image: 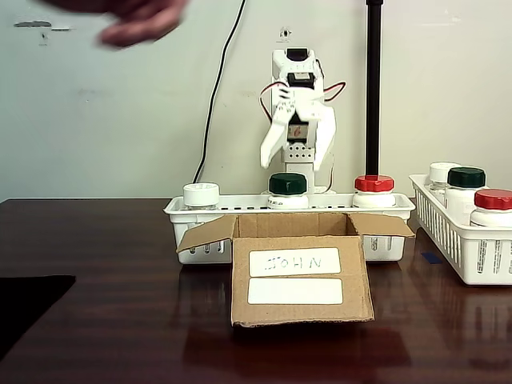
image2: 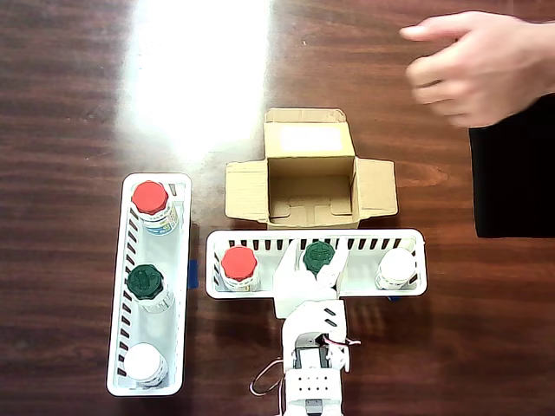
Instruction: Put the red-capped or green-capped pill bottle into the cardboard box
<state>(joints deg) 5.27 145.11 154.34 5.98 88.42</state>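
1 box, table centre, flaps open, empty inside in the overhead view. 2 white labels on its front: upper one handwritten, reading "JOHN"; lower one blank.

2 white baskets. Basket just behind the box holds 3 bottles: white cap at 9 o'clock, green cap centre, red cap at 3 o'clock. Side basket at 3 o'clock holds 3 more: 1 red, 1 green, 1 white.

1 gripper, overhead view, fingers spread around the centre green-capped bottle; contact unclear.

1 hand, blurred, above the table in the overhead view.
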